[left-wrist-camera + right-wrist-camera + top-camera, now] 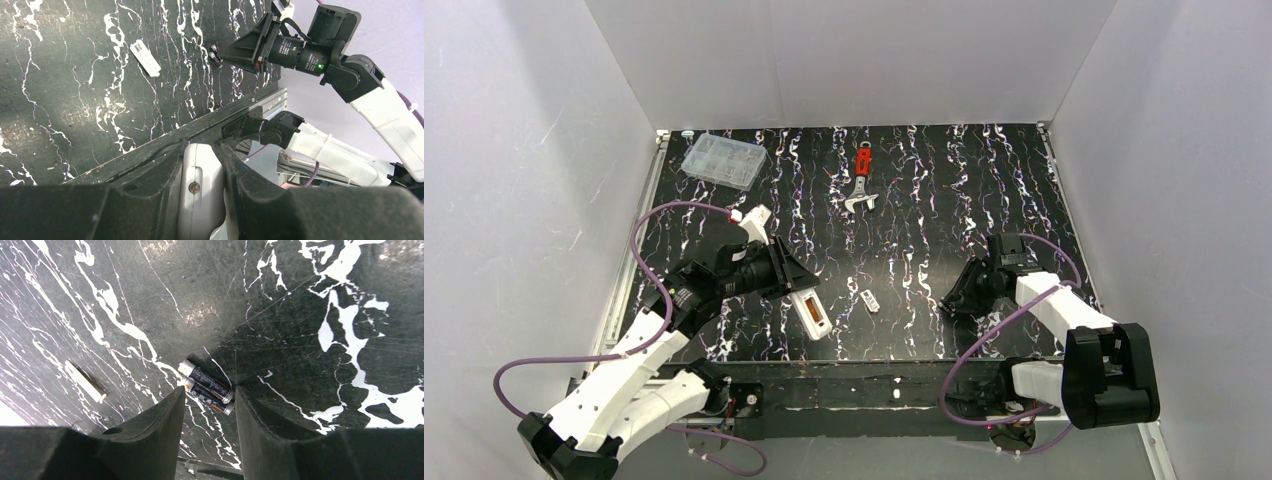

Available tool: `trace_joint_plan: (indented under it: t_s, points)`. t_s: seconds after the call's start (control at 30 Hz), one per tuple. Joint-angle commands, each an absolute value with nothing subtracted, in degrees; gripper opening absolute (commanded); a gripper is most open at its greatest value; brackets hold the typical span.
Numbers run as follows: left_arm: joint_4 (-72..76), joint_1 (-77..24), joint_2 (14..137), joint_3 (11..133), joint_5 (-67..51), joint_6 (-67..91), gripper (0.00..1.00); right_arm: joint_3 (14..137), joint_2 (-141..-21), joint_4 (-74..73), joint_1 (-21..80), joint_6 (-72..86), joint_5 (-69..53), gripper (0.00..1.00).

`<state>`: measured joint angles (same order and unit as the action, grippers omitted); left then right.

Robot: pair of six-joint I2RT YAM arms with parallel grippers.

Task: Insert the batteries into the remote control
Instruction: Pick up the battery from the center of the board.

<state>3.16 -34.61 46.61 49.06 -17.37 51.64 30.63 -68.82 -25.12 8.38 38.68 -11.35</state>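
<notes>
So this looks like the battery-grab step. The left tool (pixel 201 160) is clamped on the remote control (pixel 823 329), which sits low over the bench (pixel 944 200) close to the near edge, left of middle. I can't tell if it's actually resting on the surface. The right tool (pixel 207 392) is spread with nothing in it, hanging right over the two batteries (pixel 206 386), which lie flat on the bench, side by side and touching. My take on doing this well: the batteries sit skewed to the line the jaws close along, so I'd twist the wrist until the jaws close straight across one battery's width, not on its ends. Since they're touching, one finger needs to go down on the outer side, and the other probably has to nudge in between them or you'll drag both. Go in at mid-length so it doesn't pivot, and don't bump the little white piece (pixel 870 301) lying between the two arms. As for the remote, from the top view its long axis runs diagonally. The gripped end is up-left and the free end points toward the near edge and a bit right. The reddish recess (pixel 812 312) faces up, so it looks ready to take a battery. Can't see which end has the display.
</notes>
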Motion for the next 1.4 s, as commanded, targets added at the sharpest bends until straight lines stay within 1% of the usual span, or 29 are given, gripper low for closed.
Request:
trace_joint_plan:
  t_s: [0.0,0.33,0.8,1.37]
  points:
    - [3.9,-34.3,46.4,48.7,-18.9,51.9,0.00,31.1,-69.4,-24.1,9.3,38.1,-12.8,0.49]
    - [4.6,-34.3,46.4,48.0,-19.1,52.5,0.00,28.9,-68.1,-22.9,10.2,40.1,-13.5,0.43]
    - [4.3,-34.3,45.8,47.8,-18.7,52.6,0.00,29.3,-71.1,-20.4,12.9,41.3,-14.2,0.37]
    - [4.0,-34.3,45.6,47.8,-18.4,52.6,0.00,33.7,-78.9,-16.2,23.0,45.8,-12.4,0.34]
